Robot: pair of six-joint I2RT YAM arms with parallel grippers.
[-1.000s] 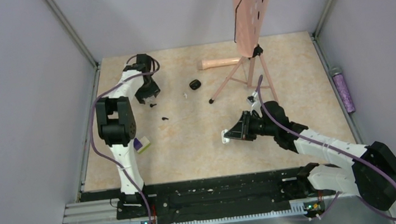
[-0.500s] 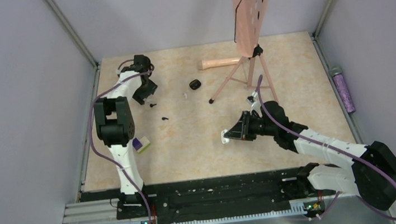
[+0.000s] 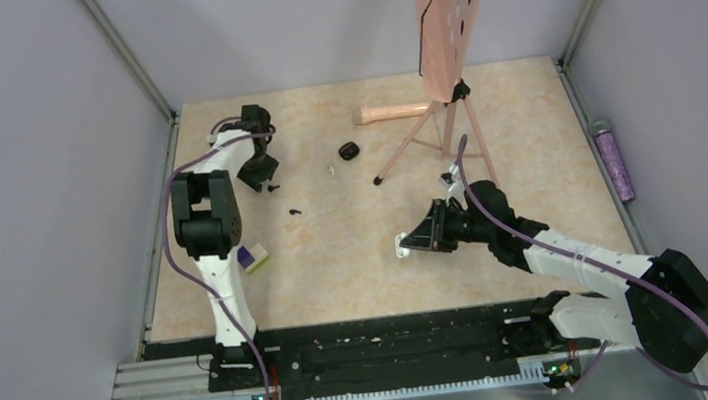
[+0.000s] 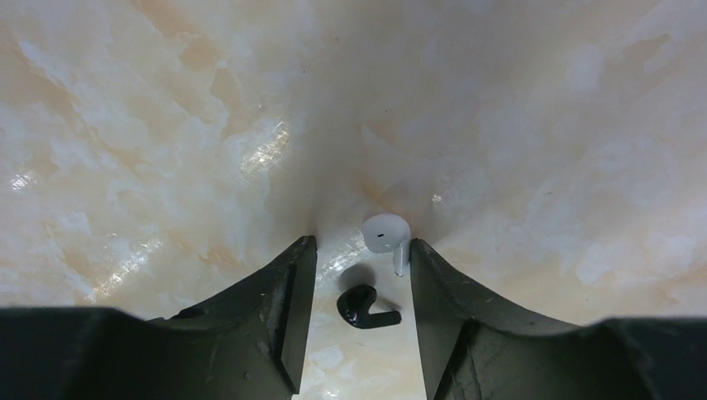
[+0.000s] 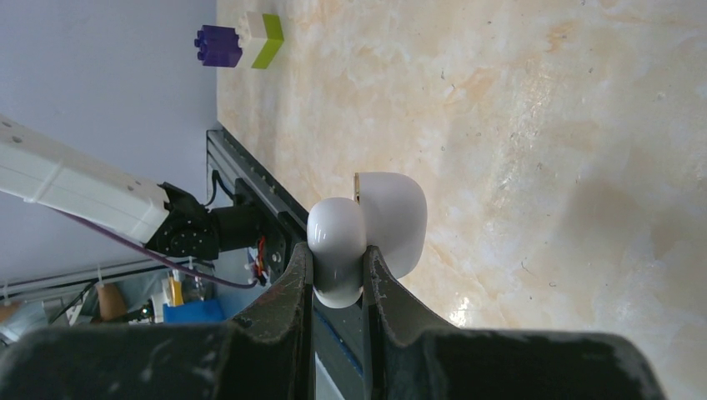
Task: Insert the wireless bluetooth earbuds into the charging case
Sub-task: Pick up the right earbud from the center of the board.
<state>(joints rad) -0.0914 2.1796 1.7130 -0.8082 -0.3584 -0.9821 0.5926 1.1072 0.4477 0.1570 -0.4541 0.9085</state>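
Two arms on show, left arm (image 3: pixel 224 290) and right arm (image 3: pixel 578 260): white shells, chunky black joints, a purple cable (image 3: pixel 167 246) looping along each. The left gripper (image 4: pixel 360 246) has dark, scuffed wedge fingers (image 4: pixel 279 321).

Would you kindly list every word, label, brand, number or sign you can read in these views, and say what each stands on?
No text can be read in any view.
The charging case, the black earbud, the toy block and the pink board show no print.
The purple cylinder and the clutter beyond the table edge are too small or blurred to tell.
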